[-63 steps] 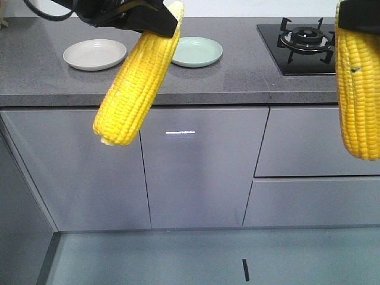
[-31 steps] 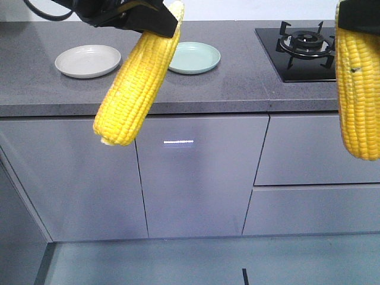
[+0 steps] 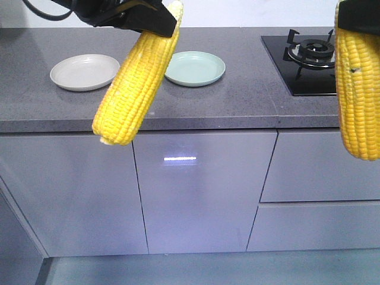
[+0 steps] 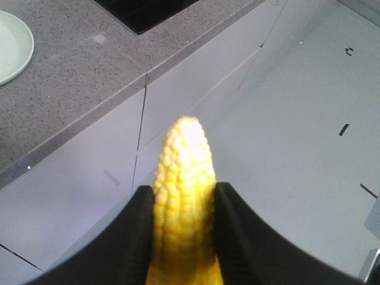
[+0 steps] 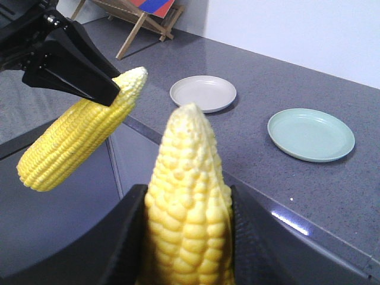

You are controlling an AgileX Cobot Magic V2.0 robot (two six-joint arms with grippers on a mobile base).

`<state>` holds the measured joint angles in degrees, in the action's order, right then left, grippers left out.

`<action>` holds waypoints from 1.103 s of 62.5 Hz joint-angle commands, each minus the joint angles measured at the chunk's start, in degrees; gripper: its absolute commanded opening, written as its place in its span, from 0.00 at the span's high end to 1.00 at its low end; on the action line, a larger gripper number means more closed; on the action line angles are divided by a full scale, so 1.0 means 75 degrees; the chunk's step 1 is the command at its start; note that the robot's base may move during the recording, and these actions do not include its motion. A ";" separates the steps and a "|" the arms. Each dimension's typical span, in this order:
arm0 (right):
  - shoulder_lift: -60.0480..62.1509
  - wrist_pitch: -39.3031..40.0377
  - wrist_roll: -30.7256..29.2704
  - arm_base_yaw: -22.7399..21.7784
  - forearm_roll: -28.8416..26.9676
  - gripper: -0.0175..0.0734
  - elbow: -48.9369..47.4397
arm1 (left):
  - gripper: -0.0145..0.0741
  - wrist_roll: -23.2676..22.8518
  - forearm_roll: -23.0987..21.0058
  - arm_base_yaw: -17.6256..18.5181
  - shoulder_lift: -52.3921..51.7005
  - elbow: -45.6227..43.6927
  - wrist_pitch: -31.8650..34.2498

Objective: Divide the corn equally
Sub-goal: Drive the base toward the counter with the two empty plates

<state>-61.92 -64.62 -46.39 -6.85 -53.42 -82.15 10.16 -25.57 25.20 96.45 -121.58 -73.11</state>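
Yellow corn cobs [image 3: 133,83] [image 3: 358,95], two, one per gripper [image 4: 185,208] [image 5: 187,219]; two plates [image 3: 84,71] [image 3: 195,67] on countertop [image 3: 237,101]

Front view, background only: the countertop [image 3: 237,101] sits lower in frame than 1 s ago. Its front edge is now close to the blunt end of the left corn cob [image 3: 133,83]. White plate [image 3: 85,72] went down and slightly left, green plate [image 3: 195,68] straight down. Gas hob [image 3: 314,56] slid down and right, its burner nearer the right corn cob [image 3: 358,89]. The light streak [image 3: 179,158] on the cabinet door dropped too. Floor [image 3: 178,270] is down to a thin strip at the bottom, and its black mark is out of frame.
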 commanded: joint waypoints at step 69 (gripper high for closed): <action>0.0073 0.0392 0.0011 -0.0054 -0.0356 0.81 -0.0191 | 0.84 -0.0040 -0.0245 0.0011 -0.0351 -0.0158 0.0151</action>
<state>-61.92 -64.62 -46.39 -6.85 -53.42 -82.15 10.16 -25.57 25.20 96.45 -121.58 -73.11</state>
